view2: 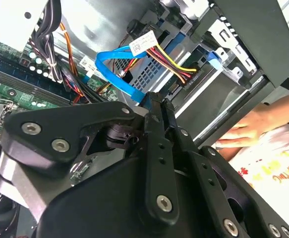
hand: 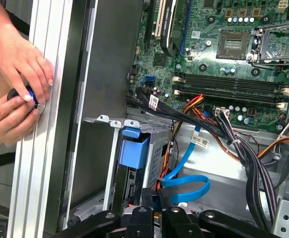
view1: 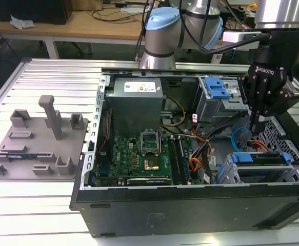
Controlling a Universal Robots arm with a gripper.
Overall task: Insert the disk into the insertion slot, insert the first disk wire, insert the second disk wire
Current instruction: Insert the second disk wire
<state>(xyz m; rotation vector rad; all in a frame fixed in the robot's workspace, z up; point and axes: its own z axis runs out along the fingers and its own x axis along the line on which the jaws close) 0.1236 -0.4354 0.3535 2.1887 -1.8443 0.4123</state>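
Note:
The disk (view1: 257,158), in its bright blue carrier, sits inside the insertion slot (view1: 230,173), a silvery perforated cage at the case's corner on the exterior view's right. My gripper (view1: 256,128) hangs just above the cage's back end with its fingers pointing down and close together. A flat blue disk wire (view2: 115,69) loops down and ends right at my gripper (view2: 158,101), which is shut on its plug. A second wire (view2: 171,64), a yellow, red and black bundle, runs to the cage's back. The first wrist view shows my gripper (hand: 156,196), the blue wire (hand: 194,188) and the carrier tab (hand: 134,148).
The open computer case holds a motherboard (view1: 139,154), a grey power supply (view1: 136,100) and a taller grey bay with a blue latch (view1: 218,92). A grey fixture plate (view1: 36,138) lies on the exterior view's left. A person's hands (hand: 15,64) rest on the table rail beside the case.

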